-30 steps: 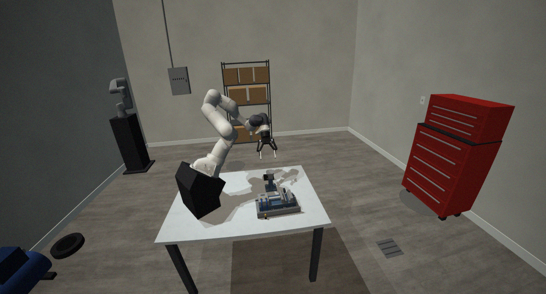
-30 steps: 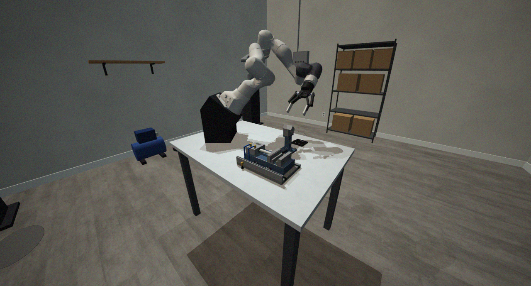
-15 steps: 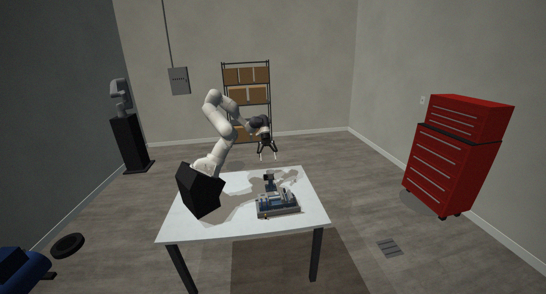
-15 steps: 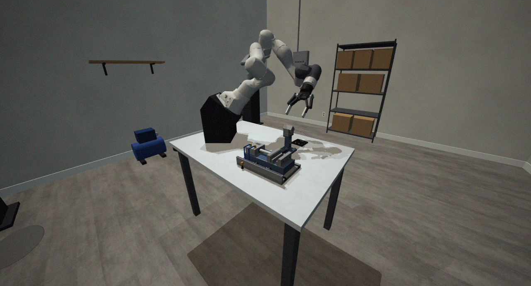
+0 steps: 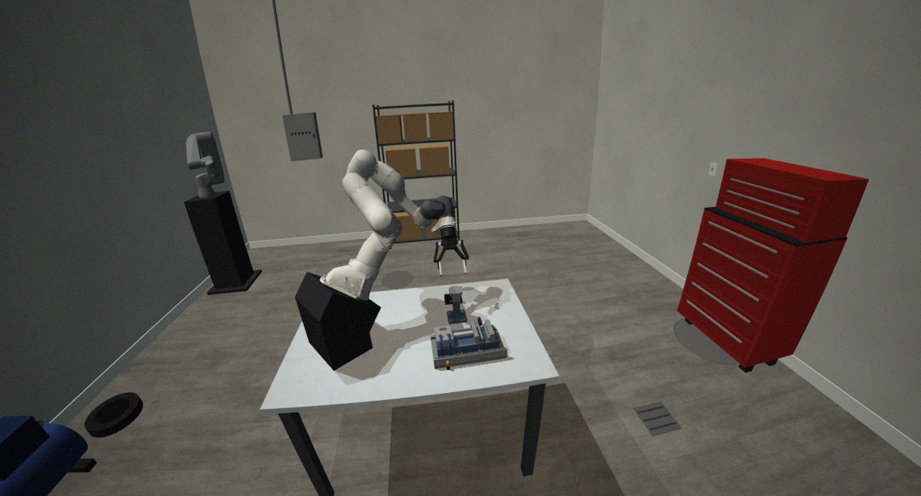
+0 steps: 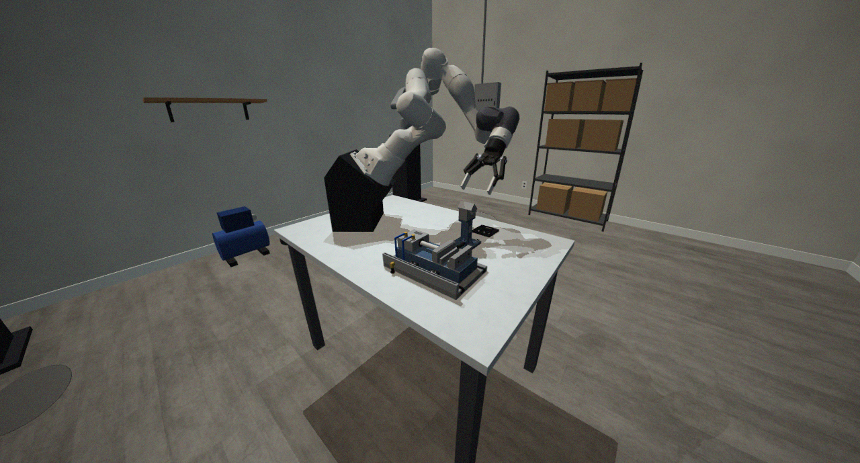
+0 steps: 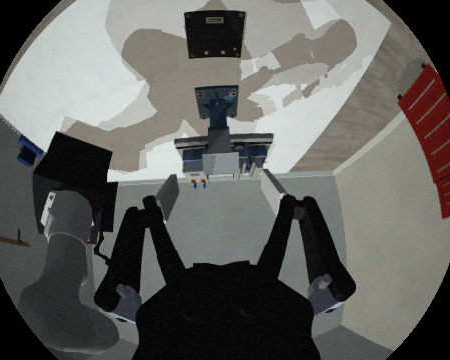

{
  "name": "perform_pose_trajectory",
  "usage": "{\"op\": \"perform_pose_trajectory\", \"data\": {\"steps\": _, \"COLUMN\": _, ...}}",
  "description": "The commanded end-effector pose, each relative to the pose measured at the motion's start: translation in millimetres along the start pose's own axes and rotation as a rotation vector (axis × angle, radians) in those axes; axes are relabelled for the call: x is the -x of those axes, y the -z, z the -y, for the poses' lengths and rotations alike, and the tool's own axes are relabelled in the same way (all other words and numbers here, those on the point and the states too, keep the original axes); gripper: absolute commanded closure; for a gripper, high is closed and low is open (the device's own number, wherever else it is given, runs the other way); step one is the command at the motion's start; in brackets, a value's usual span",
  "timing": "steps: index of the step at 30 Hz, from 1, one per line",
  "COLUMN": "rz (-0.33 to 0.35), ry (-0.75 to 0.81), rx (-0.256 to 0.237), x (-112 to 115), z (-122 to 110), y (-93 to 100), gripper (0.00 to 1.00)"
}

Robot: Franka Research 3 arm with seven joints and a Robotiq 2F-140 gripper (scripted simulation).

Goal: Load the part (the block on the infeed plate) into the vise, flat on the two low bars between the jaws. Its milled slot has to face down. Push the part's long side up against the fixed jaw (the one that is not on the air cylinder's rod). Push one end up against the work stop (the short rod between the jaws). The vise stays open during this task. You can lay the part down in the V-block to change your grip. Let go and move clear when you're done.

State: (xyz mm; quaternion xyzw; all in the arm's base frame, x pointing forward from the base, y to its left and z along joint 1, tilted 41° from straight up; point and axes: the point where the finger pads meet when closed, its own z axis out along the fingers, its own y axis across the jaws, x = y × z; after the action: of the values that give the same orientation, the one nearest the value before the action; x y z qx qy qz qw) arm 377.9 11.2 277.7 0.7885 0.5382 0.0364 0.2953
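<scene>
My gripper (image 5: 452, 273) (image 6: 476, 189) (image 7: 219, 180) is open, with nothing between its fingers, high above and behind the V-block stand. The infeed plate (image 6: 486, 230) (image 7: 215, 37) is black and shows no block on it. The grey V-block (image 5: 454, 291) (image 6: 467, 209) (image 7: 221, 162) tops a blue pedestal; whether the part lies in it I cannot tell. The vise (image 5: 466, 347) (image 6: 439, 265) stands in front of the pedestal with its jaws apart. The fixed jaw (image 6: 461, 256) is at the end away from the air cylinder. I cannot make out the part or the work stop.
The vise sits in a grey tray (image 5: 475, 358) (image 6: 414, 273) on the white table (image 5: 309, 390) (image 6: 481, 334). Blue hoses and a small yellow fitting are at its cylinder end. The black robot base (image 5: 334, 325) (image 6: 355, 195) (image 7: 72, 170) stands beside it on the table.
</scene>
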Motion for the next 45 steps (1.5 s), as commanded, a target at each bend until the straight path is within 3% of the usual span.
{"op": "perform_pose_trajectory", "data": {"steps": 1, "rz": -0.006, "ry": -0.004, "rx": 0.007, "x": -2, "z": -3, "y": -4.1, "gripper": 0.24}}
{"op": "perform_pose_trajectory", "data": {"steps": 45, "rz": -0.006, "ry": -0.004, "rx": 0.007, "x": -2, "z": -3, "y": -46.4, "gripper": 0.24}}
